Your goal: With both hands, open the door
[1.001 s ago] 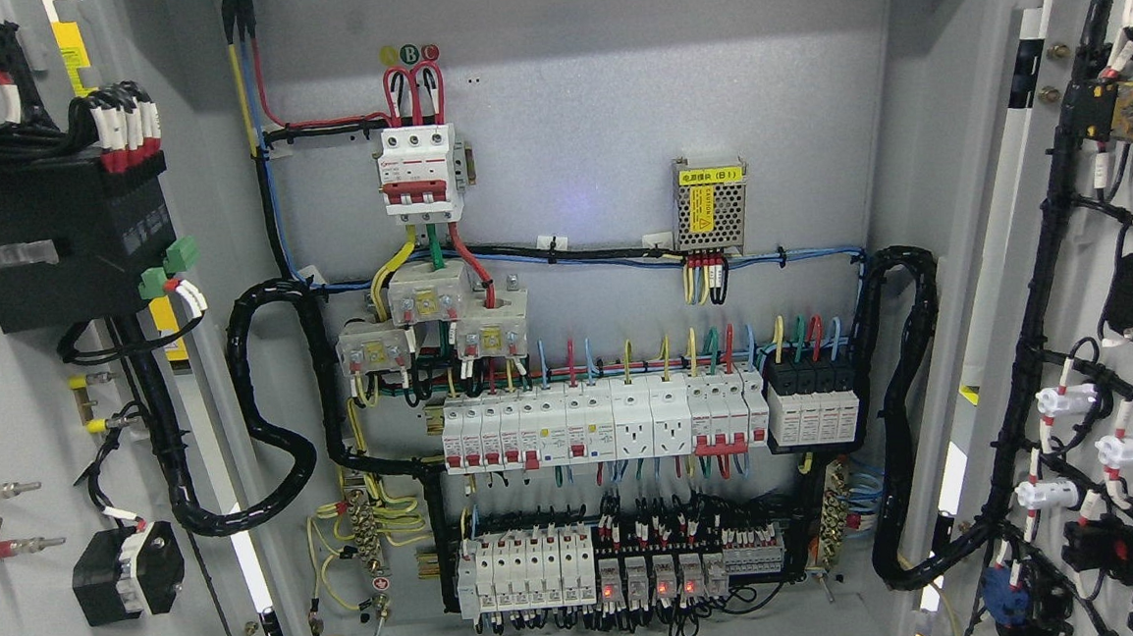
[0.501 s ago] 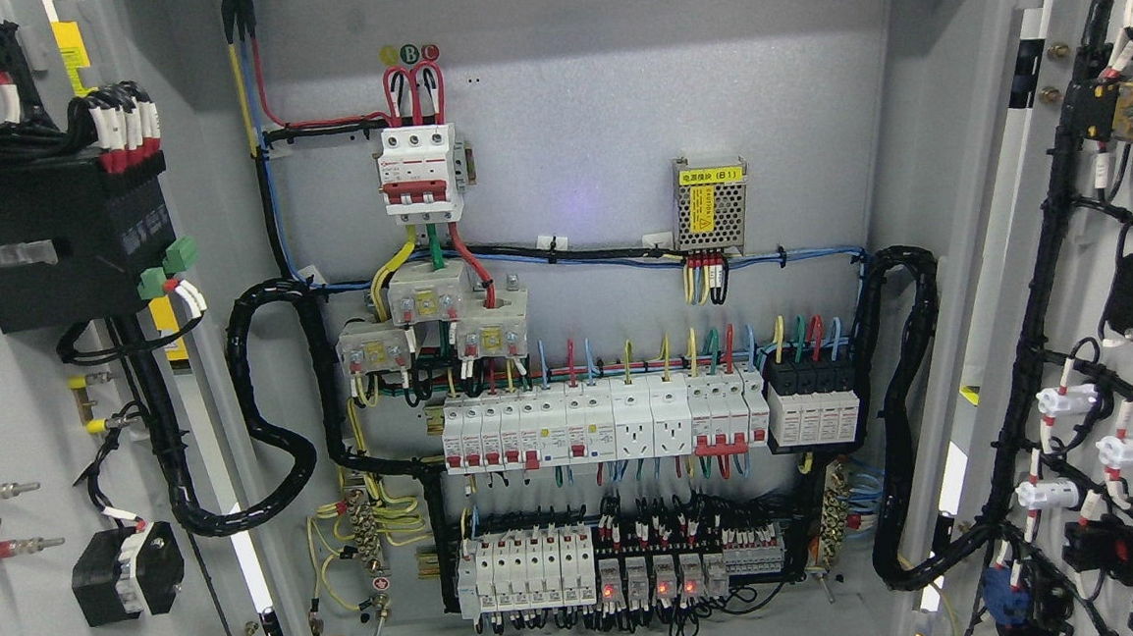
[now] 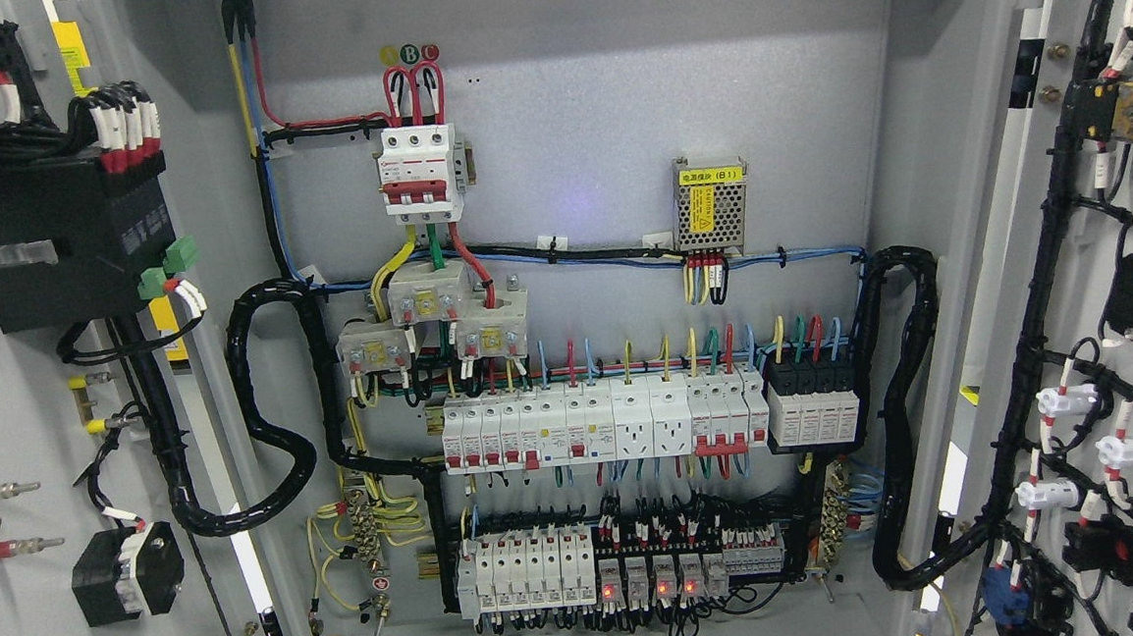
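Both doors of the grey electrical cabinet stand swung wide. The left door (image 3: 2,411) fills the picture's left edge, its inner face carrying a black box and wiring. The right door (image 3: 1084,257) fills the right edge, with black cable looms and white-capped parts on its inner face. Between them the back panel (image 3: 613,109) shows a red-and-white main breaker (image 3: 418,170), rows of white breakers (image 3: 603,429) and relays with red lights (image 3: 651,578). Neither of my hands nor any arm shows in the head view.
Thick black cable conduits loop at the left (image 3: 272,405) and right (image 3: 911,405) inner sides of the cabinet. A small metal power supply with a yellow label (image 3: 710,203) sits at upper right of the panel. Brass terminal strips (image 3: 368,537) stand low on the panel.
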You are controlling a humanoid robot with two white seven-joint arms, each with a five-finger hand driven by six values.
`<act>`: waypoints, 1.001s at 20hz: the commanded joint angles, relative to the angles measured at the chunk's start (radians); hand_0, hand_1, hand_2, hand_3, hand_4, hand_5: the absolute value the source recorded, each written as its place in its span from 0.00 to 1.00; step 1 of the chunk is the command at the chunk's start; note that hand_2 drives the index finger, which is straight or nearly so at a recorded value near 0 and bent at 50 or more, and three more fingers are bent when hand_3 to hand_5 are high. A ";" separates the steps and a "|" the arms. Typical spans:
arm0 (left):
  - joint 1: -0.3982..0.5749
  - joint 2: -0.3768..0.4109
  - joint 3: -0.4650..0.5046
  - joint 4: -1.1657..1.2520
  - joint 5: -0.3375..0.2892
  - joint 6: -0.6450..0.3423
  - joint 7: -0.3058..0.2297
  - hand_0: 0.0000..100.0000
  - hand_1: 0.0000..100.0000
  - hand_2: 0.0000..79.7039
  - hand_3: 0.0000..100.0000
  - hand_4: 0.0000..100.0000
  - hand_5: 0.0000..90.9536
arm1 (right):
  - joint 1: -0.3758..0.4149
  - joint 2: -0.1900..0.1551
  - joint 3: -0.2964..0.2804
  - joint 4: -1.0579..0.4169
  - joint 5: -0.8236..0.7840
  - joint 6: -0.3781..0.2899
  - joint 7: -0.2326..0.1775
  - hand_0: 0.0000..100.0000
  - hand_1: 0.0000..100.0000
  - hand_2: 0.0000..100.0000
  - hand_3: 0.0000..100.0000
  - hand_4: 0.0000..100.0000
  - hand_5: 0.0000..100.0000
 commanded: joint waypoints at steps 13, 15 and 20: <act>0.000 -0.031 0.000 0.000 0.000 0.000 0.000 0.00 0.00 0.00 0.00 0.00 0.00 | -0.074 0.010 0.113 0.007 -0.005 0.008 -0.008 0.22 0.00 0.00 0.00 0.00 0.00; 0.000 -0.031 0.000 -0.001 0.000 0.000 0.000 0.00 0.00 0.00 0.00 0.00 0.00 | -0.091 0.012 0.114 0.015 -0.004 0.010 -0.009 0.22 0.00 0.00 0.00 0.00 0.00; 0.000 -0.031 0.000 -0.001 0.000 0.000 0.000 0.00 0.00 0.00 0.00 0.00 0.00 | -0.096 0.014 0.108 0.012 -0.004 0.013 -0.008 0.22 0.00 0.00 0.00 0.00 0.00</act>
